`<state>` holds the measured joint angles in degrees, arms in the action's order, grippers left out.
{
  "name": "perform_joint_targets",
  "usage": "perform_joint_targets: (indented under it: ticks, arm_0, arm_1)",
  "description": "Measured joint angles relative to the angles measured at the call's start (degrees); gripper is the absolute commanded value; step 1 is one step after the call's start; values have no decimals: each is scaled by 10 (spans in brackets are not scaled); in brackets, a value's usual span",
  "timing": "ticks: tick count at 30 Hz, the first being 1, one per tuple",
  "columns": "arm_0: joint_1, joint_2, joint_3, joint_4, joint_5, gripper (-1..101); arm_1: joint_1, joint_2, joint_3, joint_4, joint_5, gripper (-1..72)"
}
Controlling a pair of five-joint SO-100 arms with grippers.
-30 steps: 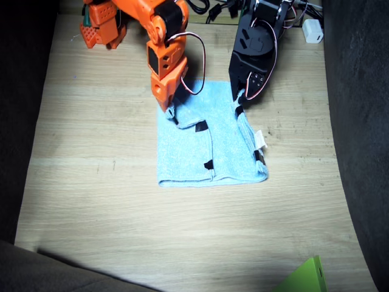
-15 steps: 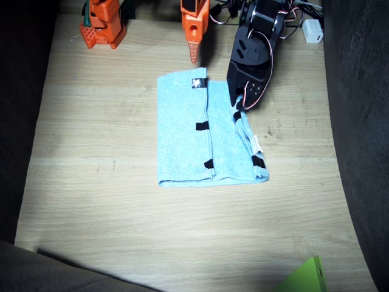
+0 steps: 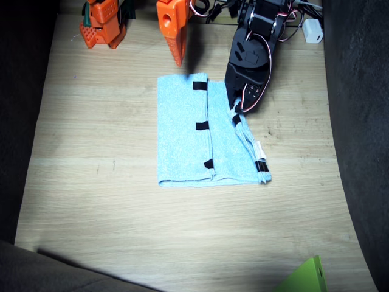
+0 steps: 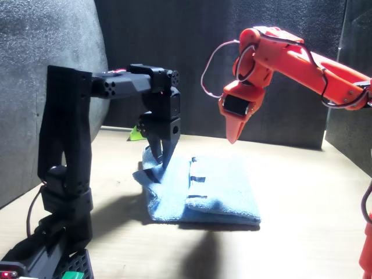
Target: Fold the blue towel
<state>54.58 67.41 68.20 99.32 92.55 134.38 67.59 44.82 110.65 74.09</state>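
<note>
The blue towel (image 3: 203, 134) lies partly folded on the wooden desk (image 3: 109, 213), one long side turned over toward the middle so that black tape marks (image 3: 201, 126) line the inner edge. The left arm's black pincer (image 3: 237, 109) pinches the towel's other long edge at its far end, evidently to carry that side across for the next fold; in the front view the cloth rises in a small peak at its tips (image 4: 160, 170). The right arm's orange pincer (image 3: 177, 52), jaws narrow and holding nothing, hangs clear above the far edge, leaving the cloth free.
</note>
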Motion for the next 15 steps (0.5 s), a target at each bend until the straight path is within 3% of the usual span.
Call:
perform_joint_targets:
  ticks: [10,15]
  arm_0:
    - [-118,-27,-61,36,-3,-3]
    - [-131,-48,-96,54,-3,-3]
  arm_1:
    - [-73,0,4,0,-6,0]
    - [-90,-4,4,-8,-9,0]
